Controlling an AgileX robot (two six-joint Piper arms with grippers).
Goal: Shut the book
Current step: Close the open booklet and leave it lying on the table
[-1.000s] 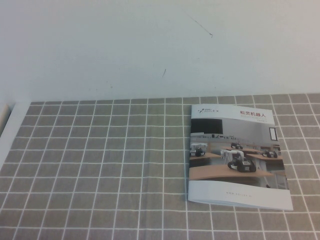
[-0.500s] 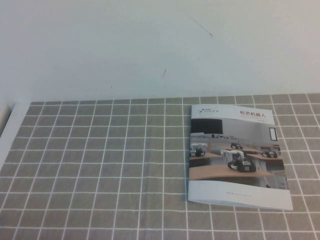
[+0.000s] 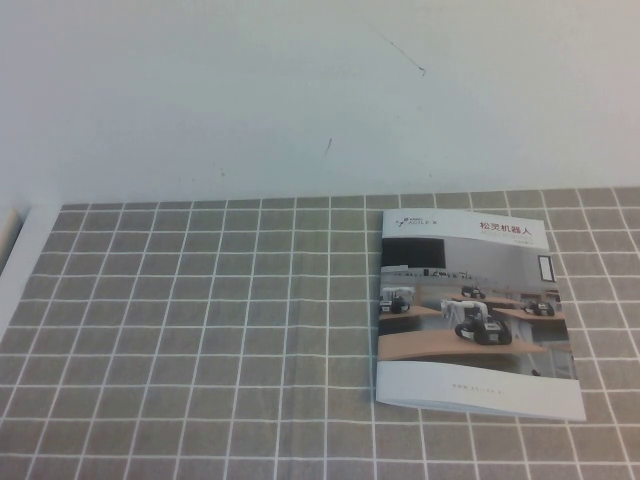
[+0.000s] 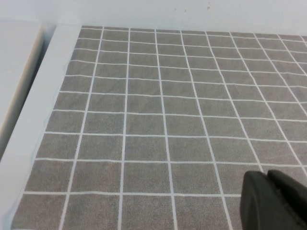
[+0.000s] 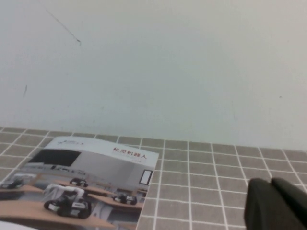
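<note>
One book (image 3: 475, 310) lies on the right half of the grey checked cloth (image 3: 200, 320) that covers the table (image 3: 14, 262), near the cloth's far edge and the white wall (image 3: 300, 100). It lies flat with its printed cover up, and no spread of pages shows. Only along its near edge does the cover seem to sit a little proud of the pages beneath, though that is hard to make out.

Judged from this, the closing is already done and the step in hand is the finish, with the arms drawn clear. Neither arm shows in the high view. The left gripper (image 4: 271, 191) hangs over bare cloth on the table's left side, well apart from the book, its jaws pressed together with only a thin seam between them. The right gripper (image 5: 272, 191) is also apart from the book, which lies ahead of it in its own view, and its jaws look pressed together too, pinching nothing.

The next move calls for little. At most the right gripper could press lightly down on the cover near the open edge if it will not stay flat. Otherwise both arms need only keep off the book so as not to shift it.

No container shows in any view, so nothing is held in one.
</note>
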